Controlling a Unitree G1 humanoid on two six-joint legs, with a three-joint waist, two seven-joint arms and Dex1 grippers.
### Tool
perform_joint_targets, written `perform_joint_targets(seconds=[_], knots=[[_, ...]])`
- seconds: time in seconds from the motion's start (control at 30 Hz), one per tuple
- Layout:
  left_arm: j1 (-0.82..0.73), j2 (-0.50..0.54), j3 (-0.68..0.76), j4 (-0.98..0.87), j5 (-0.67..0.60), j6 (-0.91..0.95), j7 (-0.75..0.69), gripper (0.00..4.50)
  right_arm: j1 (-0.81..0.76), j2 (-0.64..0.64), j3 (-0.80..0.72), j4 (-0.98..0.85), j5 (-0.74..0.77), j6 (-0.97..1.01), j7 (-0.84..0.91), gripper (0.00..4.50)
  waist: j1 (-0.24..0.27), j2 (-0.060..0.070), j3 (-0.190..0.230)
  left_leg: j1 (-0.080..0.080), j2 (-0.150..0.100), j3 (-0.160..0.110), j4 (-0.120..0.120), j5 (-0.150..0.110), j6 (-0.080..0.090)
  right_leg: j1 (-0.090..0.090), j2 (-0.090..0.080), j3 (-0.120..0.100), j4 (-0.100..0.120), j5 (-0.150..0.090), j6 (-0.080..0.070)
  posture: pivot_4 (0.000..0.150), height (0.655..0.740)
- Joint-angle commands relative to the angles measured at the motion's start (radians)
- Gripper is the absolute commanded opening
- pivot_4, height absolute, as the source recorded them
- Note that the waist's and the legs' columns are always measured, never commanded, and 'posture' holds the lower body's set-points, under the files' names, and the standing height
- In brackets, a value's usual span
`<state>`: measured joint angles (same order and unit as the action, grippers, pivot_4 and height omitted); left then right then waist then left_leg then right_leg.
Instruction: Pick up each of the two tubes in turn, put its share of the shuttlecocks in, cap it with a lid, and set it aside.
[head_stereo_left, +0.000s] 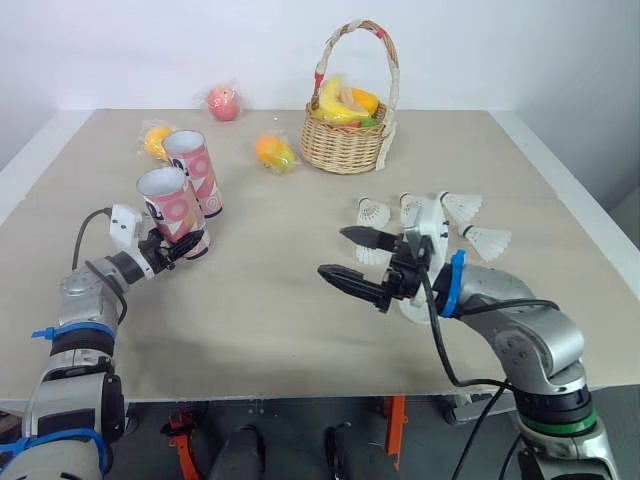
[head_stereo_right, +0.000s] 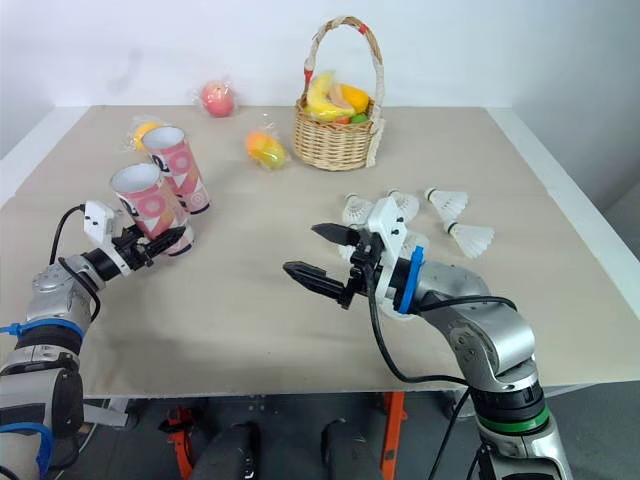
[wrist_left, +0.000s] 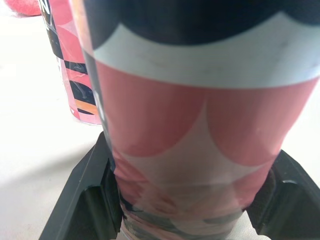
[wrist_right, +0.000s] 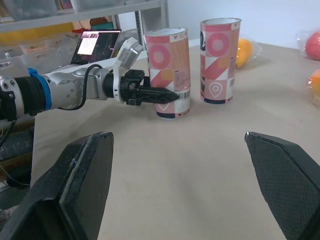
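Note:
Two pink patterned tubes with open tops stand upright at the table's left. My left gripper (head_stereo_left: 182, 243) is shut on the lower part of the near tube (head_stereo_left: 170, 205); in the left wrist view its fingers (wrist_left: 90, 200) press both sides of that tube (wrist_left: 200, 130). The far tube (head_stereo_left: 196, 170) stands free just behind. Several white shuttlecocks (head_stereo_left: 373, 212) lie at the right of the table, another (head_stereo_left: 488, 241) among them. My right gripper (head_stereo_left: 334, 252) hovers open over mid-table, in front of the shuttlecocks, holding nothing. The right wrist view shows both tubes (wrist_right: 167, 70) and my left gripper (wrist_right: 156, 94).
A wicker basket (head_stereo_left: 345, 145) of fruit stands at the back centre. A wrapped apple (head_stereo_left: 224, 102) lies at the back left, a wrapped orange (head_stereo_left: 275, 153) left of the basket, and another (head_stereo_left: 155, 140) behind the tubes. The table's front edge runs close below both arms.

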<state>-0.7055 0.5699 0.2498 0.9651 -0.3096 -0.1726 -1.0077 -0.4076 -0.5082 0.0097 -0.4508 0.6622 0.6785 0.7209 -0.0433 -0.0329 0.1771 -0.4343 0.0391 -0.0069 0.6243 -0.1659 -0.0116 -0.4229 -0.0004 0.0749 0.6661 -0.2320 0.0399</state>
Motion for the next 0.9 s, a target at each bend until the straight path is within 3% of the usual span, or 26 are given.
perform_joint_targets(seconds=[0.03, 0.27, 0.4, 0.53, 0.67, 0.9], knots=[[-0.003, 0.014, -0.004, -0.052, 0.012, -0.029, -0.009, 2.72, -0.017, -0.017, -0.039, -0.035, 0.019, -0.007, 0.0, 4.5, 0.0, 0.0, 0.0, 0.0, 0.0, 0.0, 0.0, 0.0, 0.0, 0.0, 0.0, 0.0, 0.0, 0.0, 0.0, 0.15, 0.74], [0.023, 0.056, -0.15, -0.296, 0.088, 0.061, -0.119, 2.72, 0.076, -0.053, -0.09, -0.096, 0.059, 0.057, -0.047, 4.5, 0.005, 0.0, 0.0, -0.002, -0.001, -0.002, 0.0, 0.0, 0.0, 0.0, 0.0, -0.001, 0.0, 0.0, 0.0, 0.15, 0.74], [0.077, 0.177, -0.26, -0.541, 0.085, 0.239, -0.313, 2.72, 0.146, 0.004, -0.071, -0.144, 0.019, 0.116, -0.215, 4.5, -0.003, 0.0, 0.0, -0.003, 0.0, -0.001, 0.0, 0.0, 0.0, -0.002, -0.001, 0.0, 0.0, 0.0, 0.0, 0.15, 0.74], [0.089, 0.313, -0.319, -0.721, 0.057, 0.407, -0.473, 2.72, 0.109, 0.114, -0.012, -0.112, -0.083, 0.179, -0.438, 4.5, -0.007, 0.0, 0.0, -0.001, 0.005, 0.0, 0.0, 0.0, 0.0, -0.003, 0.004, -0.001, 0.001, 0.001, -0.004, 0.15, 0.74], [0.092, 0.375, -0.373, -0.779, 0.097, 0.439, -0.525, 2.72, 0.058, 0.176, 0.009, -0.018, -0.162, 0.195, -0.533, 4.5, -0.005, 0.001, 0.0, -0.001, 0.011, 0.0, 0.002, 0.001, 0.001, -0.003, 0.01, -0.001, 0.002, 0.0, -0.013, 0.15, 0.74], [0.118, 0.409, -0.422, -0.787, 0.154, 0.405, -0.537, 2.72, -0.037, 0.271, 0.04, 0.148, -0.264, 0.216, -0.625, 4.5, -0.004, 0.001, 0.0, -0.001, 0.013, 0.002, 0.001, 0.001, 0.001, -0.004, 0.011, 0.0, 0.001, 0.0, -0.014, 0.15, 0.74]])
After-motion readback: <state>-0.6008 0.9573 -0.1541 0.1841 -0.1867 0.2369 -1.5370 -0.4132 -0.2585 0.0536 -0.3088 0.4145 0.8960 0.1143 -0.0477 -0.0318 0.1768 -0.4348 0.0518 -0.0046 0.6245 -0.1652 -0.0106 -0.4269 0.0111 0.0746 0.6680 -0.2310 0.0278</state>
